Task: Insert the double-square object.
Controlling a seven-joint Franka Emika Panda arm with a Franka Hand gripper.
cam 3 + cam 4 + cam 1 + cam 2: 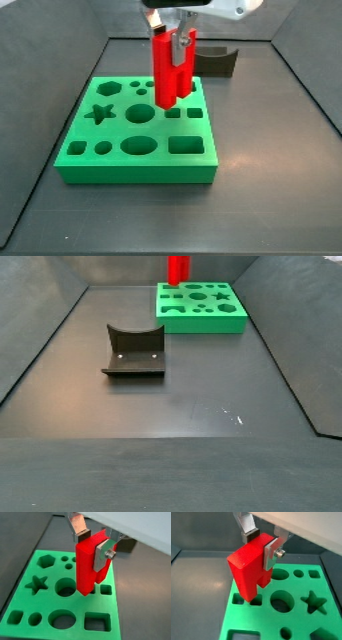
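Observation:
My gripper (pixel 92 543) is shut on the double-square object (pixel 88 567), a tall bright red block held upright by its upper end. It hangs over the green board (pixel 27 567) with shaped holes. In a wrist view its lower end (pixel 250 594) is right at a rectangular hole (pixel 238 600) near the board's edge; I cannot tell if it touches. The gripper (pixel 261 542) and silver fingers (pixel 271 552) show in both wrist views. In one side view the red block (pixel 171 65) (pixel 177 268) stands over the board (pixel 134 165) (pixel 201 324), with the gripper (pixel 174 25) above it.
The dark fixture (pixel 134 353) with a curved back stands on the dark floor, apart from the board; it also shows behind the board in a side view (pixel 218 62). Grey bin walls (pixel 54 40) surround the floor. The board has star, hexagon, round and square holes.

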